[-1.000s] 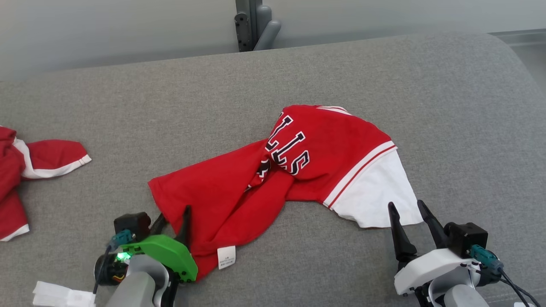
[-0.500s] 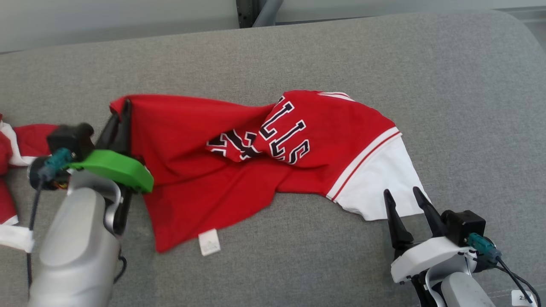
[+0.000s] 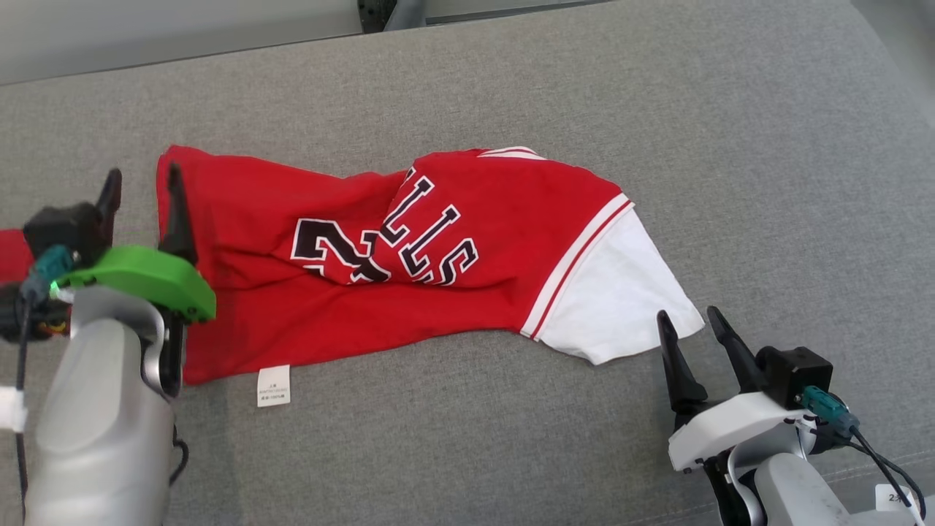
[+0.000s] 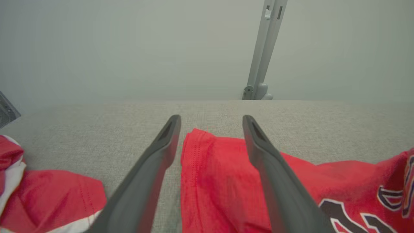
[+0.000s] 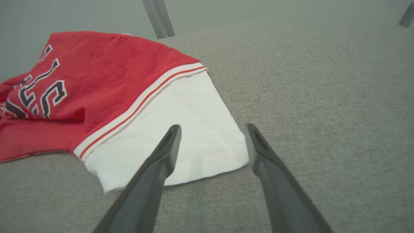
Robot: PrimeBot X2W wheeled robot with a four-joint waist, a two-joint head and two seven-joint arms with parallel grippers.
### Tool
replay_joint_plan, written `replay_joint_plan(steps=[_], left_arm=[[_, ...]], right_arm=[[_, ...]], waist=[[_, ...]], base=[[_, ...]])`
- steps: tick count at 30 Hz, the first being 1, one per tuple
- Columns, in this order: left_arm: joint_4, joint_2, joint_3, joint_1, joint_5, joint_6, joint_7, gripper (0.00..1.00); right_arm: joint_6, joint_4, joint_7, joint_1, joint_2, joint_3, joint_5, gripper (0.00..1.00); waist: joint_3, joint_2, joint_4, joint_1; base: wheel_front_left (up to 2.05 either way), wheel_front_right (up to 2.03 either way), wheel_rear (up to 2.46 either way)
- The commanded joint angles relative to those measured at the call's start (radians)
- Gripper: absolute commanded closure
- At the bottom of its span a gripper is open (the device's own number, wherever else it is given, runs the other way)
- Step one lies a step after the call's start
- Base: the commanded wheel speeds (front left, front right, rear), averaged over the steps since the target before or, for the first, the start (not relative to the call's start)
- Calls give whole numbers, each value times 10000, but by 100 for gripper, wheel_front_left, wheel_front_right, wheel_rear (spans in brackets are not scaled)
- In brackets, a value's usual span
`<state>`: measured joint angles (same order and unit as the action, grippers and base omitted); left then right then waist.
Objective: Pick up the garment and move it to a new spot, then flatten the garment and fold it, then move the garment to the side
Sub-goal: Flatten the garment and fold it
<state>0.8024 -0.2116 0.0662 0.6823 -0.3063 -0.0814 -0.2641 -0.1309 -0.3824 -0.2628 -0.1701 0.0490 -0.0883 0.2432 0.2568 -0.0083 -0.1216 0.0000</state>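
The left end effector point(image 3: 141, 183) hovers at the left edge of the shirt point(image 3: 467, 219), fingers apart, one over the red cloth and one over the grey cushion point(image 3: 730, 146). The right end effector point(image 3: 687, 321) sits spread beside the white sleeve point(image 3: 621, 292), holding nothing. Half a second ago the left one pinched that edge; now it has let go, and the shirt lies wider and flatter. A second red garment point(image 4: 48, 197) lies near the left end effector.
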Motion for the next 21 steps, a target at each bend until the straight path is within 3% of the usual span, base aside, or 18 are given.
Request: replay_joint_plan(steps=[1,15,21], left_arm=[[-144,-16,-144,-432,101,71,-3,0],[-3109,1282,-1116,-4782,1302,126,-3,0],[-4005,1553,-1441,-6147,1234,-20,-2,0]], right_arm=[[4,65,-27,56,32,53,2,0],[4,613,-27,949,32,491,-246,0],[4,650,-27,1395,34,669,-199,0]], waist=[[-253,83,-38,0],[-1947,83,356,0],[-2544,83,553,0]], base=[[0,0,0],[0,0,0],[0,0,0]])
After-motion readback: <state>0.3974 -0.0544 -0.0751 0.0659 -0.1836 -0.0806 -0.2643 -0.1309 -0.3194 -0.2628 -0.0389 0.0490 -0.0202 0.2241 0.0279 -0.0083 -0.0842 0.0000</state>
